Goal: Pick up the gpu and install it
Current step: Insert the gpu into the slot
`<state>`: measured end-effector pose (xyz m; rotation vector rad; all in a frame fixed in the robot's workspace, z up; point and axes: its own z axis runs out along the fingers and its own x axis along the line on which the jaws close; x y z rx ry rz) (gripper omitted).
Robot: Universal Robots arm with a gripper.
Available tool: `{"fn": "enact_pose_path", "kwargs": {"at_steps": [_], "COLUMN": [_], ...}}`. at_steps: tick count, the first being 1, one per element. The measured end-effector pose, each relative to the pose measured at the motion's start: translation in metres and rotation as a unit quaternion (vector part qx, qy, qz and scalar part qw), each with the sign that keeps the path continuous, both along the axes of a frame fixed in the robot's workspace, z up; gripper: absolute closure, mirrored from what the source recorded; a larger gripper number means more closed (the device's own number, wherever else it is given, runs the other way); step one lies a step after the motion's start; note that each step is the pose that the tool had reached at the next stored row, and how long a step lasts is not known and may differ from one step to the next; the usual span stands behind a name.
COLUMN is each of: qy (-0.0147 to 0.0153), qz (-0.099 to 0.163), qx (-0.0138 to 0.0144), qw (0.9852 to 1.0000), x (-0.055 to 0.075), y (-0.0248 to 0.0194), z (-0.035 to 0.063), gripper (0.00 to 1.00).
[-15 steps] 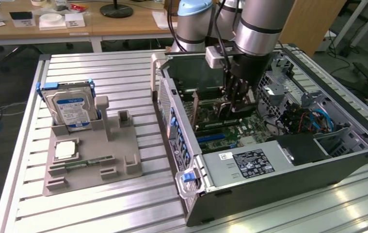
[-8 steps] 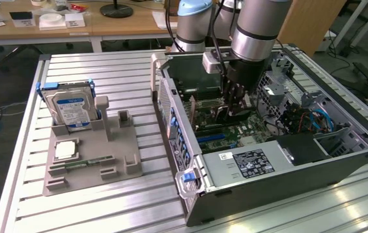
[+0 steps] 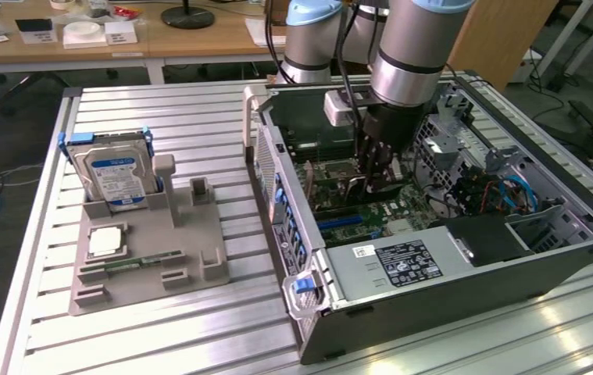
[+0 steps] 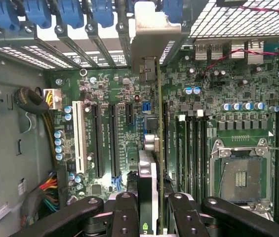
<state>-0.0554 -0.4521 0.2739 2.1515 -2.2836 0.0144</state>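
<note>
My gripper (image 3: pixel 377 183) reaches down into the open computer case (image 3: pixel 307 258), over the green motherboard (image 3: pixel 380 215). In the wrist view its black fingers (image 4: pixel 127 212) stand on either side of the gpu (image 4: pixel 154 163) and are shut on it. The gpu is seen edge-on as a thin slab with a green board edge and a pale grey cooler. It stands upright over the motherboard's long expansion slots (image 4: pixel 113 143). Its pale end bracket (image 4: pixel 151 29) is up against the row of rear slot openings with blue clips (image 4: pixel 70 12).
Outside the case, on the exterior view's left, a grey fixture (image 3: pixel 150 266) holds a hard drive in a blue frame (image 3: pixel 117 176), a chip (image 3: pixel 105 241) and a memory stick (image 3: pixel 134 264). A power supply (image 3: pixel 405 262), cables (image 3: pixel 505 191), the case walls and an empty processor socket (image 4: pixel 240 177) surround the gripper.
</note>
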Motion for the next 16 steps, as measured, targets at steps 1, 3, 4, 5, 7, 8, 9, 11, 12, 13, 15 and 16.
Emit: {"fn": "enact_pose_path", "kwargs": {"at_steps": [1, 3, 4, 5, 7, 8, 9, 11, 12, 13, 15, 16], "qy": [0.0000, 0.0000, 0.0000, 0.0000, -0.0005, -0.0006, -0.0005, -0.0006, -0.0006, -0.0007, -0.0006, -0.0005], "qz": [0.000, 0.000, 0.000, 0.001, 0.002, 0.002, 0.003, 0.005, 0.007, 0.012, 0.021, 0.022], "qx": [-0.0001, -0.0001, -0.0002, -0.0002, -0.0002, -0.0001, -0.0002, -0.0002, -0.0001, 0.0000, -0.0002, -0.0002], "qw": [1.0000, 1.0000, 1.0000, 1.0000, 1.0000, 1.0000, 1.0000, 1.0000, 1.0000, 0.9999, 0.9998, 0.9998], "x": [0.0000, 0.0000, -0.0002, -0.0005, -0.0004, -0.0004, -0.0005, -0.0008, -0.0011, -0.0012, -0.0012, -0.0012], "y": [-0.0001, -0.0001, -0.0001, -0.0001, -0.0001, -0.0001, -0.0001, -0.0001, -0.0001, -0.0001, -0.0001, -0.0001], "z": [-0.0009, -0.0025, -0.0031, -0.0034, -0.0040, -0.0044, -0.0046, -0.0049, -0.0053, -0.0058, -0.0061, -0.0061], "gripper": [0.72, 0.72, 0.72, 0.72, 0.72, 0.72, 0.72, 0.72, 0.72, 0.72, 0.72, 0.72]}}
